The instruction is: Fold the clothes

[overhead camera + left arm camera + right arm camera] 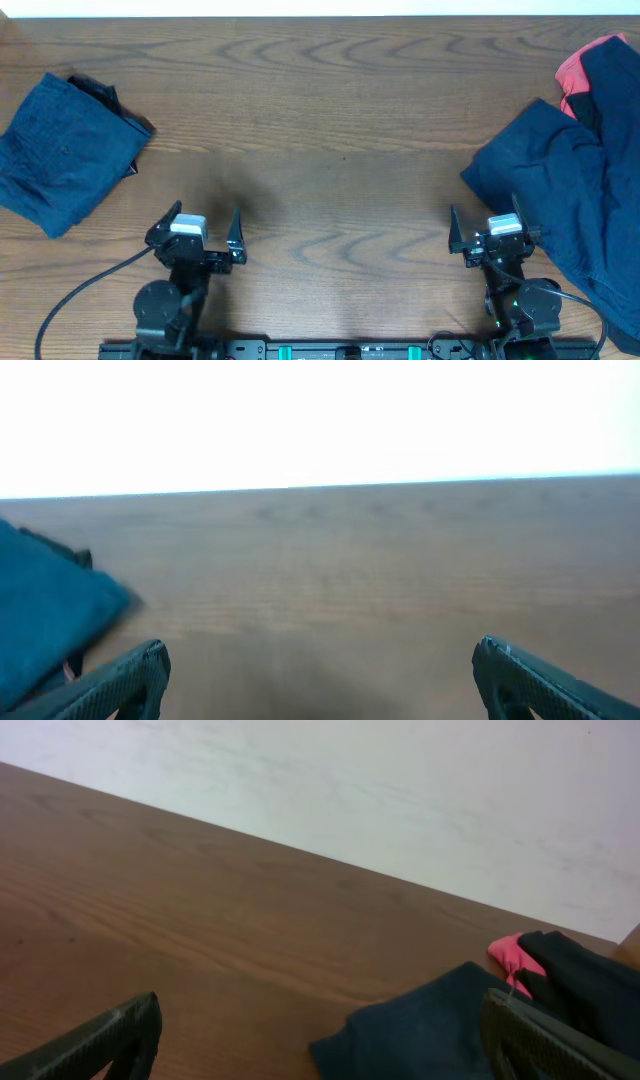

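A folded navy garment (62,150) lies at the table's left, with a dark piece (100,95) sticking out at its top edge; it also shows in the left wrist view (45,605). A loose heap of dark navy clothes (575,190) lies at the right, with a red piece (578,68) at its top; the right wrist view shows both the navy cloth (430,1035) and the red piece (515,958). My left gripper (196,232) is open and empty over bare wood. My right gripper (487,228) is open and empty, its right finger at the heap's edge.
The brown wooden table (320,130) spans the view, with its far edge against a white wall (400,790). Black cables (70,300) run from the grippers out to the sides and down to the front edge.
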Robot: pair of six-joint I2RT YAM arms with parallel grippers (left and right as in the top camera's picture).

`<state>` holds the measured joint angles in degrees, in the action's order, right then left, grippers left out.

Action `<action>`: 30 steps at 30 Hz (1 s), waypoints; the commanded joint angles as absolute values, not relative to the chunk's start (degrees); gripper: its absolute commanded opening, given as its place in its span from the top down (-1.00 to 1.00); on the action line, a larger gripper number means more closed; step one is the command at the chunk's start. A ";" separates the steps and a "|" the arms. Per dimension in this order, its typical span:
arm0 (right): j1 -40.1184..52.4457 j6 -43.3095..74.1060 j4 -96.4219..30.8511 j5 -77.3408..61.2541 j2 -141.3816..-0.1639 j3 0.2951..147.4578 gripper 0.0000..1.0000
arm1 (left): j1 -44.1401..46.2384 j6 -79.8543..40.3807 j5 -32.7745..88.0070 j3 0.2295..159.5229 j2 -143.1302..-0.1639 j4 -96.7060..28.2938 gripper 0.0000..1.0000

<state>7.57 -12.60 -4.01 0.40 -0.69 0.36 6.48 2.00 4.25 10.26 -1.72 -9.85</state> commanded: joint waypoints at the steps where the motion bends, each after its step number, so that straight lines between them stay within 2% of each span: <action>1: 7.25 -13.13 -4.25 -0.03 -0.27 0.32 -0.98 | 6.24 2.96 2.68 5.54 -0.10 -2.44 -0.96; 6: 7.25 -13.13 -4.25 -0.03 -0.27 0.32 -0.99 | 6.13 2.94 1.83 0.60 -0.10 2.68 -0.96; 10: 7.25 -13.13 -4.25 -0.03 -0.27 0.32 -0.99 | 6.13 2.72 1.87 0.23 -0.08 -4.19 -0.96; 30: 7.25 -13.13 -4.25 -0.03 -0.27 0.32 -0.99 | 6.13 2.74 1.87 0.23 -0.23 -3.99 -0.96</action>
<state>7.57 -12.60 -3.99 0.40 -0.67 0.36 6.42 1.98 2.81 0.89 -0.60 -1.41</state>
